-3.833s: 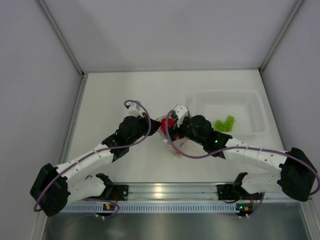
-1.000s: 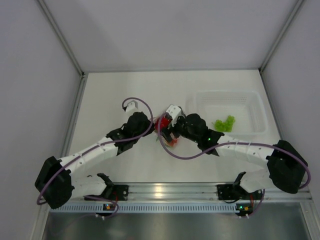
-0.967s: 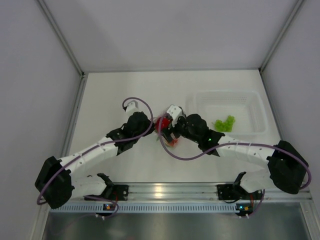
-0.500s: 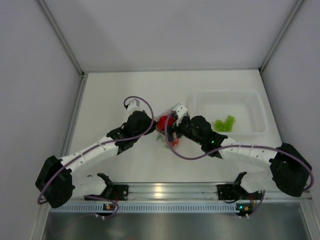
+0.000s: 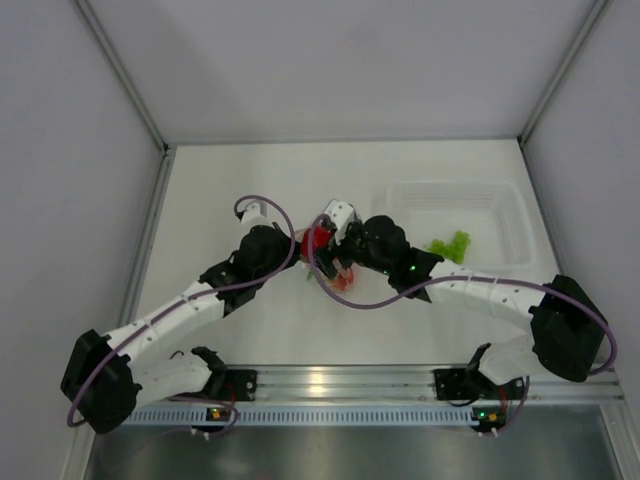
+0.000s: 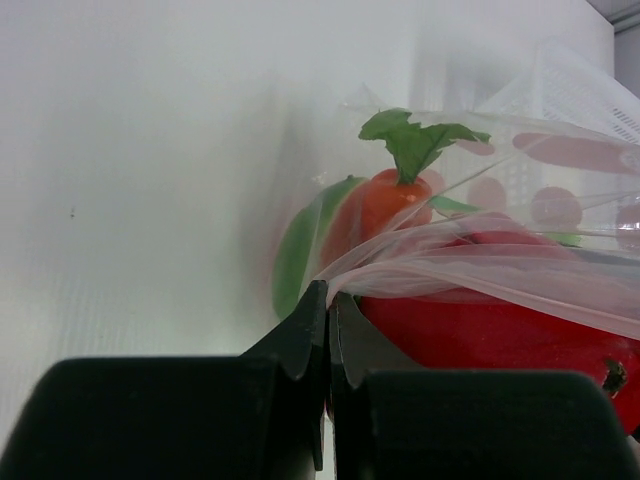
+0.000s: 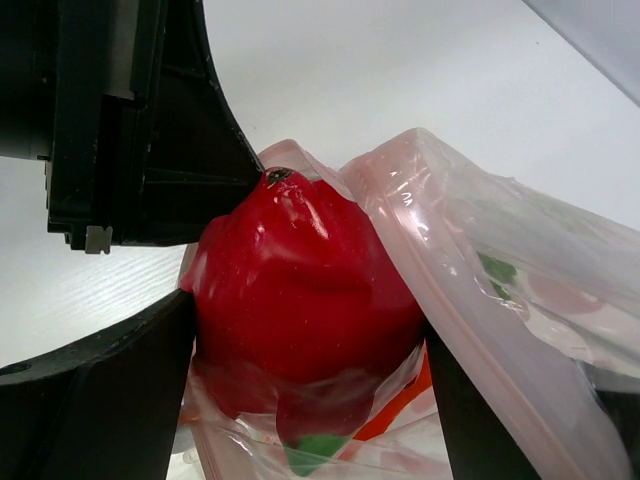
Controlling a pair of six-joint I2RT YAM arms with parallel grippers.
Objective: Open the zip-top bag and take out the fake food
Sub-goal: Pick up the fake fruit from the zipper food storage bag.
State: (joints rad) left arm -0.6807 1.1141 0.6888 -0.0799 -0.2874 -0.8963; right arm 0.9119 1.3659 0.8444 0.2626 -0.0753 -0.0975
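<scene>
The clear zip-top bag hangs between the two grippers at mid-table, its pinkish zip strip open. My left gripper is shut on a fold of the bag's edge; in the top view it is just left of the bag. My right gripper is closed on a glossy red fake fruit with a green tip, which sticks out of the bag's mouth. An orange piece with a green leaf and other green pieces are still inside the bag.
A rigid clear tub stands at the right, holding a green leafy piece. The left gripper's black body is close behind the red fruit. White walls enclose the table on three sides.
Both grippers and the bag have shifted a little to the left and away from the tub. The red fruit still sticks out of the bag's mouth.
</scene>
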